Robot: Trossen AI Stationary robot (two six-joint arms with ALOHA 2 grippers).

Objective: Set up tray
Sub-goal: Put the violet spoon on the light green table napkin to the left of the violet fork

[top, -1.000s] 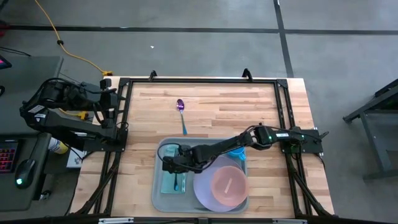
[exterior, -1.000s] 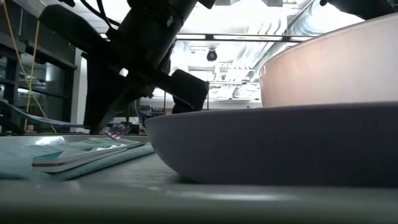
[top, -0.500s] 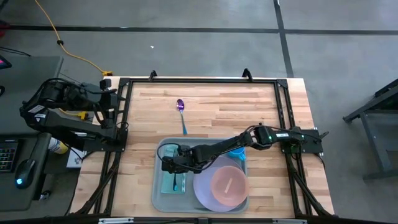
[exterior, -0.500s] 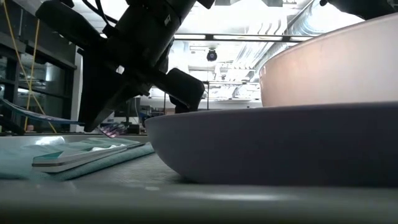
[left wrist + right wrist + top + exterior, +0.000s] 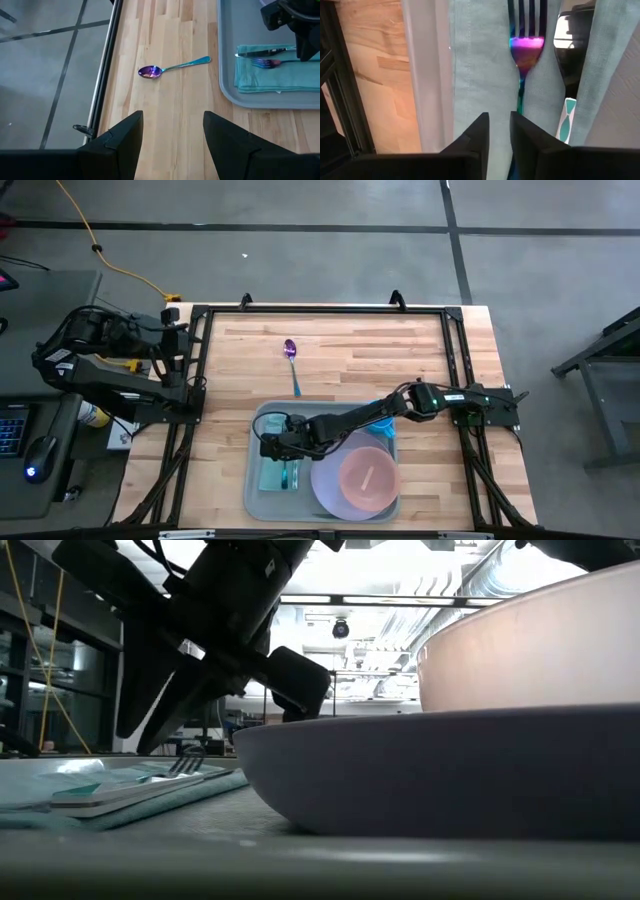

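The pale grey-blue tray point(image 5: 252, 485) lies at the table's near edge. A teal cloth point(image 5: 480, 65) covers its left part. An iridescent fork point(image 5: 525, 50) and a knife point(image 5: 568, 55) lie side by side on the cloth. My right gripper point(image 5: 499, 135) hovers low over the fork's handle end, open by a narrow gap. The handle runs under one finger point(image 5: 532, 145). In the high view this gripper point(image 5: 272, 446) is over the tray's left part. My left gripper point(image 5: 172, 130) is open and waits past the table's left edge. My right gripper comes from above over the fork's handle point(image 5: 520, 102), which passes beneath one finger and not through the gap. That finger hides the spot, so I cannot tell whether it touches the fork. The fork lies flat on the cloth point(image 5: 60, 808).
A lavender plate point(image 5: 325, 485) with a pink bowl point(image 5: 365, 478) on it fills the tray's right part. A blue cup point(image 5: 384, 423) stands at its far right corner. An iridescent spoon point(image 5: 291, 358) lies on the bare wood beyond the tray. Black frame rails border the table.
In the low view the fork's tine end, held just above the cloth before, has come down and now rests on it. My right gripper's fingers have opened slightly over the same spot.
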